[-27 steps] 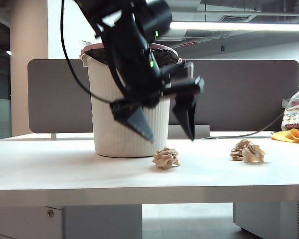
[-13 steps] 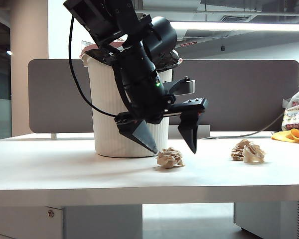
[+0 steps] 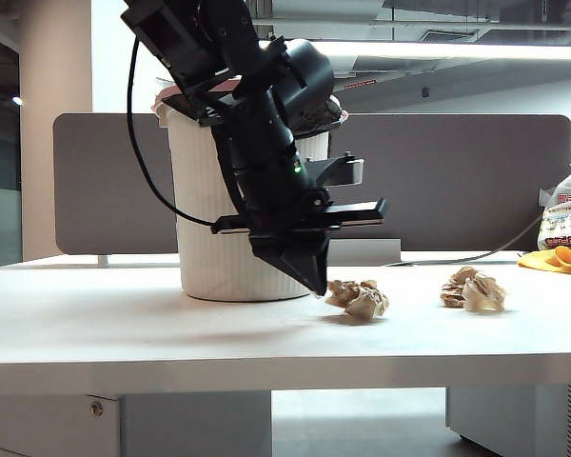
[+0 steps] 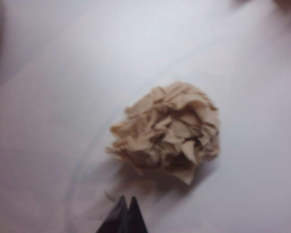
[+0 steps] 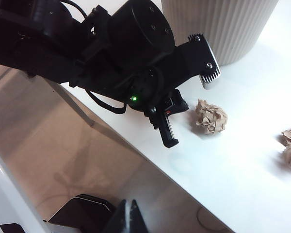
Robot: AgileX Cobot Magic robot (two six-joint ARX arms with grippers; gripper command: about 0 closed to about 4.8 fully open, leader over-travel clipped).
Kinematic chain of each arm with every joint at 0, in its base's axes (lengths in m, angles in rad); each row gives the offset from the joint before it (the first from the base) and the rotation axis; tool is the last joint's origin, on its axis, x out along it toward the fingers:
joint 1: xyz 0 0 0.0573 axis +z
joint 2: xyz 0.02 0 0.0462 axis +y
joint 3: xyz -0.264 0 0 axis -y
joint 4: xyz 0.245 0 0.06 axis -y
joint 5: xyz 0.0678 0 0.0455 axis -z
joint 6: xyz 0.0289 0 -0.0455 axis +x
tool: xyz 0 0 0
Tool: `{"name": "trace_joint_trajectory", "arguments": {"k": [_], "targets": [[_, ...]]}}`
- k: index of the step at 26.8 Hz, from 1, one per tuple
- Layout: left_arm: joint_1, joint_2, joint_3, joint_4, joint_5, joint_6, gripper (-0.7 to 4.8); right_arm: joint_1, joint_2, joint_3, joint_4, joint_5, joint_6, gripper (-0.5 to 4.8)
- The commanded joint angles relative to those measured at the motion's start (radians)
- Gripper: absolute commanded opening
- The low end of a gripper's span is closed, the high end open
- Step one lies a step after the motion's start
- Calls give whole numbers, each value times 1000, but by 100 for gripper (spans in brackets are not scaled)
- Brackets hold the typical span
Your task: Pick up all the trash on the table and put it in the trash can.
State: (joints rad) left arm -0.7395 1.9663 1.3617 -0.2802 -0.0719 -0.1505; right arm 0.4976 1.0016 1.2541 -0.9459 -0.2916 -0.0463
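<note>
Beside the trash can (image 3: pixel 230 228), the left gripper (image 3: pixel 314 278) is sitting with jaws snapped together on nothing — they were wide apart a moment ago, and the crumpled paper ball (image 3: pixel 358 298) has skidded slightly sideways, lying loose by the tips. That grab looks missed. The right gripper (image 5: pixel 128 213) is hovering off the table's edge, jaws together, empty.

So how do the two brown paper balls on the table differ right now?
The nearer paper ball lies beside the shut, empty left gripper, close to the trash can; the farther paper ball sits alone, away from both grippers. Both are crumpled tan paper resting on the table.
</note>
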Motion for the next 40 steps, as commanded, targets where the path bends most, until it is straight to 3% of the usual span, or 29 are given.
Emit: {"name": "trace_joint_trajectory", "arguments": {"k": [1,4,5,6,9,10,30,37,40], "targets": [[5,-8,11,13,-2,3,-5,1,-3,3,18,-6,1,-1],[10,-13,34,13,37,3,-4,1,-3,3,20,-6,1,-1],[10,-14,43,13,62,0,11,1,-3,3,23,-7,1,-2],[9,-14,51,13,84,0,61,1,-4,3,23,-6,1,-1],[8,-14,70,7,159,0,397,1,-8,3,23,-6,1,-1],[7,-14,71,8,177,1,479,1,-9,3,24,-6,1,-1],[7,74,70,29,187,-24,479,1,-8,3,57,-6,0,-1],[7,74,70,47,113,-26,477,0,-8,-1,70,-6,1,-1],[7,76,70,56,113,-26,317,0,-8,-1,70,-6,1,-1]]}}
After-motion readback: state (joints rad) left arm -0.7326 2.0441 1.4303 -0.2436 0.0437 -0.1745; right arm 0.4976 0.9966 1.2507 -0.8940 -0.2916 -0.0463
